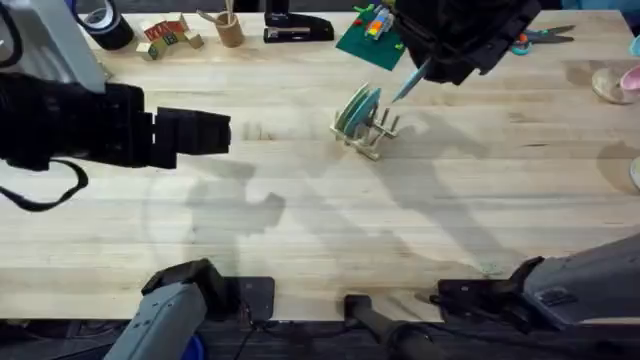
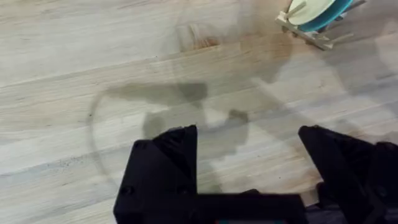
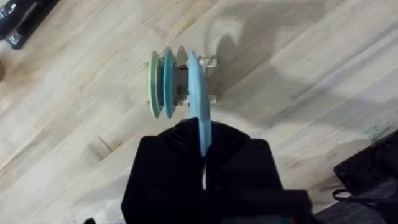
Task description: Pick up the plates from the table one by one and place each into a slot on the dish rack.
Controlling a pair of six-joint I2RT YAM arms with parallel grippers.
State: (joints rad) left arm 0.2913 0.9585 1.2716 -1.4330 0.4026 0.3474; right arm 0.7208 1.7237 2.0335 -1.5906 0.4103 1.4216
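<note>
From overhead, my right end effector (image 1: 418, 75) hangs at about one o'clock from the small pale wooden dish rack (image 1: 372, 138), pinching the light blue round plate (image 1: 408, 84) edge-on just above the rack's thin upright dowels; two plates already stand in it, the teal plate (image 1: 366, 106) and the cream plate (image 1: 352, 110) beside it. My left end effector (image 1: 215, 131) sits well apart at nine o'clock of the rack, over the light wooden plank worktop (image 1: 320, 230), carrying nothing. In the left wrist view that end effector (image 2: 249, 162) has its fingers spread wide over bare planks, with the rack (image 2: 311, 34) and its two parked plates far off. In the right wrist view my right end effector (image 3: 203, 155) is clamped on the blue plate's (image 3: 198, 93) edge, the plate upright and lined up beside the teal plate (image 3: 168, 81) and cream plate (image 3: 154, 84), over the next slot (image 3: 181, 78). I see no other loose plates on the worktop, so I judge this is the last one: two are slotted and the third needs lowering between the dowels and releasing.
</note>
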